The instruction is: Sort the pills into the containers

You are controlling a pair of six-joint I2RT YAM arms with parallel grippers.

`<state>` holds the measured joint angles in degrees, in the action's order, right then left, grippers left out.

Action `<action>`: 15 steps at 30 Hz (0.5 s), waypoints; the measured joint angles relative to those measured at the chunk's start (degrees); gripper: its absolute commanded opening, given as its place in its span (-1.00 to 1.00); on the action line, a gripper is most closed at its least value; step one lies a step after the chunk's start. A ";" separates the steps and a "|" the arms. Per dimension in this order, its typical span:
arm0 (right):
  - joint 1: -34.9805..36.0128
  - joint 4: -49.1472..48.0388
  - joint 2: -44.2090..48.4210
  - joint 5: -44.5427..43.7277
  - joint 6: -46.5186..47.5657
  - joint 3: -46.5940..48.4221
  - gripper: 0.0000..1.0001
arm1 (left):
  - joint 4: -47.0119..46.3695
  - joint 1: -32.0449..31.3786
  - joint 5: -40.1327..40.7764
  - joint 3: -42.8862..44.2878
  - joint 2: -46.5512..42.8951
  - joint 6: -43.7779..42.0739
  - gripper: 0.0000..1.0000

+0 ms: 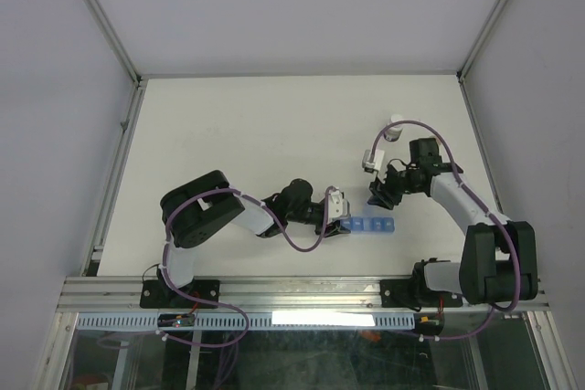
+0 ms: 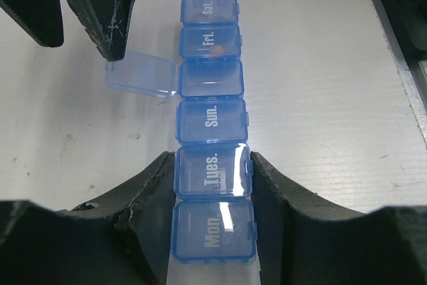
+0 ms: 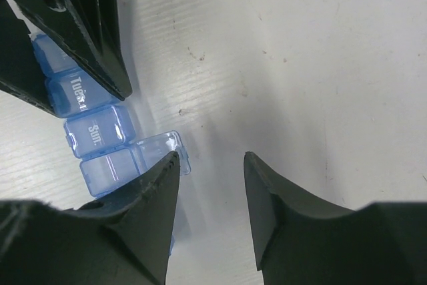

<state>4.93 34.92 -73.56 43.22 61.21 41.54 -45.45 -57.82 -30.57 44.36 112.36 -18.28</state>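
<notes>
Gripping with the left gripper (image 2: 212,165): fingers pressed against both sides of the pill organizer (image 2: 211,121) at the "Tues." cell, pinning it flat on the table (image 2: 320,98). Hovering just beside the one flipped-open lid (image 2: 142,75) with the right gripper (image 3: 212,165), jaws parted, nothing between, contact unclear. Five cells capped, one uncovered. Faint orange tint behind "Fri.", too dim to call pills. Judging by this, likely midway: open cell to fill and close, others unverified.
</notes>
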 measured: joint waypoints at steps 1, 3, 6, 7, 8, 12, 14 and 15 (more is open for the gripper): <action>0.24 -0.26 -0.15 -0.42 -0.11 -0.09 -0.10 | 0.00 0.00 0.00 0.00 0.00 0.00 -1.00; 1.01 -0.63 -0.87 -1.42 -0.26 -0.11 -0.11 | 0.00 0.00 0.02 -0.02 0.00 0.02 -1.00; 2.51 -1.18 -2.36 -2.95 -0.31 -0.13 -0.12 | 0.00 0.00 0.11 -0.02 0.00 0.02 -1.00; 2.93 -1.29 -2.84 -3.41 -0.31 -0.13 -0.12 | 0.00 0.00 0.15 -0.02 0.00 0.02 -1.00; 3.37 -1.42 -3.28 -3.87 -0.31 -0.15 -0.12 | 0.02 0.00 0.24 -0.02 0.00 0.04 -1.00; 4.90 -1.97 -4.63 -5.73 -0.37 -0.15 -0.12 | 0.02 0.00 0.63 -0.04 0.00 0.07 -1.00; 5.79 -2.27 -5.40 -6.80 -0.61 -0.15 -0.11 | 0.02 0.00 0.74 -0.04 0.00 0.07 -1.00; 6.23 -2.34 -5.84 -7.21 -0.79 -0.15 -0.09 | 0.02 0.00 0.94 -0.04 0.00 0.09 -1.00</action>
<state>11.16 32.58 -79.40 36.01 60.42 41.39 -45.43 -57.82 -29.63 44.31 112.36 -18.20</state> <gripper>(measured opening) 0.444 0.439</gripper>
